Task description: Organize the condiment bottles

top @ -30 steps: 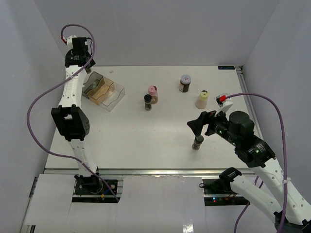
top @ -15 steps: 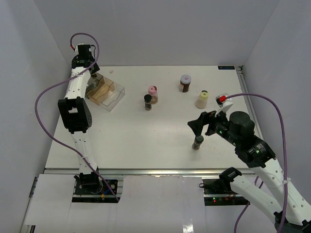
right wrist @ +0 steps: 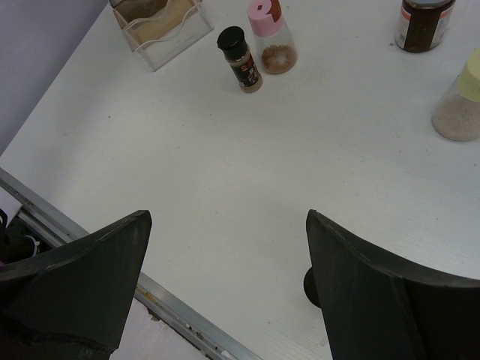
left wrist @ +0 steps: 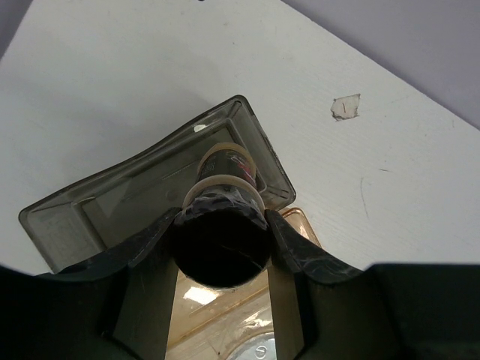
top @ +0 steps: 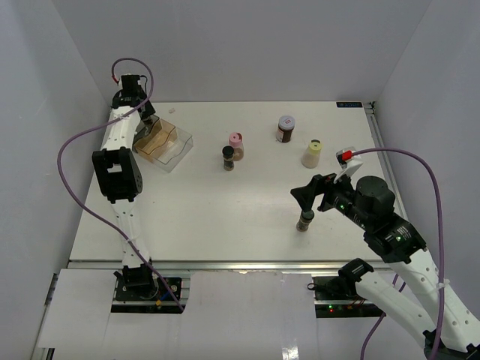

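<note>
Top view: a white table point(top: 225, 217) is walled in grey on three sides, with a metal rail point(top: 225, 264) along its near edge. A clear plastic compartment bin point(top: 160, 141) sits by the far left corner. Right of the bin stand a pink-capped jar point(top: 236, 145) and, just beside it, a small black-capped jar point(top: 228, 157). Further right are a wide grey-lidded jar with a red label point(top: 286, 128) and a pale yellow jar point(top: 312, 153). Bare tabletop lies open on the near side of the bin. Well right of the bin, near the rail, a lone black-capped jar point(top: 305, 220) stands beside the right gripper point(top: 301, 195).

Left wrist view: the left gripper point(left wrist: 220, 240) pinches the cap of a dark black-capped spice jar point(left wrist: 225, 169), upright over the bin's grey-tinted end compartment.

Right wrist view: the right gripper's fingers point(right wrist: 90, 270) are spread wide, holding nothing.
</note>
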Controlling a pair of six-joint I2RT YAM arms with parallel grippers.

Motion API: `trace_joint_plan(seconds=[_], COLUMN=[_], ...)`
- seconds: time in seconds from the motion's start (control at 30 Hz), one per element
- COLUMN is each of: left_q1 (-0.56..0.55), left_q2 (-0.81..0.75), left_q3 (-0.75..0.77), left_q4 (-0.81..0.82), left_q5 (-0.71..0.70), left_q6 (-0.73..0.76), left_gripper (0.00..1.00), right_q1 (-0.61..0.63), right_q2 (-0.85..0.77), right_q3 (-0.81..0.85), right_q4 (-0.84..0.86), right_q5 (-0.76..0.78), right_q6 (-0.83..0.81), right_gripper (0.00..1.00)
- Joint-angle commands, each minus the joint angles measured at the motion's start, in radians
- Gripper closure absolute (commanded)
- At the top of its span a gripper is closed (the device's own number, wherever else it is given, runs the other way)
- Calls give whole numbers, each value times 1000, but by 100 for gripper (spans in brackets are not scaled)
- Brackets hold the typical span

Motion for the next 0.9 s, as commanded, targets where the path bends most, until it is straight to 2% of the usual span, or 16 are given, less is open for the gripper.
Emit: trace_joint_plan(seconds=[0.0, 0.17, 0.3, 0.33, 0.4, 0.47, 0.6, 0.87], left_q1=[4, 4, 4, 4, 4, 4, 4, 4], left_q2=[13, 38, 42, 44, 50, 50, 49, 12], left_q3=[47, 66, 66, 66, 75, 74, 75, 74], left_q4=[29, 25, 31, 31, 24, 23, 23, 4], left_q5=[26, 28, 36, 37, 41, 44, 48, 34], left_q6=[20, 28, 28, 28, 27, 23, 26, 26], left_gripper=[96, 91, 70, 69, 48, 35, 27, 18], right_q1=[-1, -1, -1, -1, -1, -1, -1, -1], right_q2=[4, 0, -9, -8, -7, -10, -12, -30], right_q3=[-6, 0, -2, -1, 2, 4, 8, 1], right_q4=[49, 54, 62, 62, 59, 55, 51, 40], right_q5=[7, 0, 7, 7, 7, 8, 7, 39], right_q6=[19, 32, 38, 37, 38, 36, 26, 24], right_gripper=[10, 10, 10, 10, 10, 10, 10, 10])
